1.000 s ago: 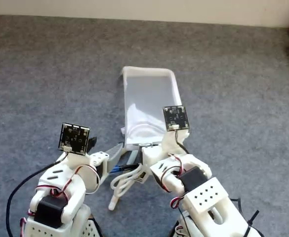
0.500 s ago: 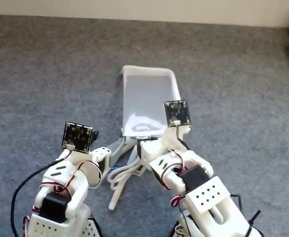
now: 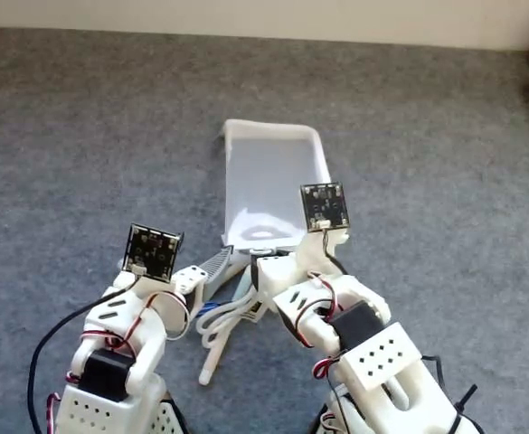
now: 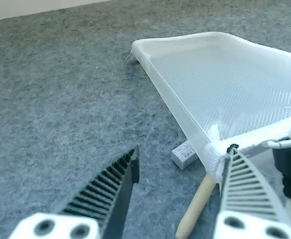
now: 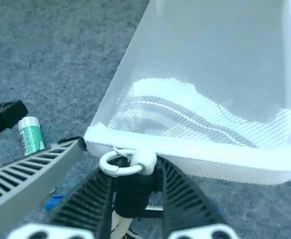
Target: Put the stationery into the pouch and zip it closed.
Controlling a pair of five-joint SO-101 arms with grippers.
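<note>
Judging by its thin see-through mesh, the pouch [image 3: 273, 172] is light and limp. It would likely fold or slide on the carpet [image 3: 83, 136] if pushed, so the stiffer zip rim at the mouth looks like the place to take hold. It lies flat with its mouth toward the arms. The right end effector [image 5: 132, 174] is nearly closed on that near rim, right by the white ring pull [image 5: 116, 164]; what the dark lump between its fingers is, I cannot tell. The left end effector [image 4: 183, 151] is wide apart and holds nothing, with one finger touching the pouch's near corner. Just beside the mouth lie a wooden pencil [image 4: 195, 209], a small white block [image 4: 181, 155] and a green-labelled stick [image 5: 30, 135]. These are rigid and light, and the round ones may roll; a grip across the middle of each seems best. Room is tight between the two arms, while the carpet is open beyond the pouch and to either side
</note>
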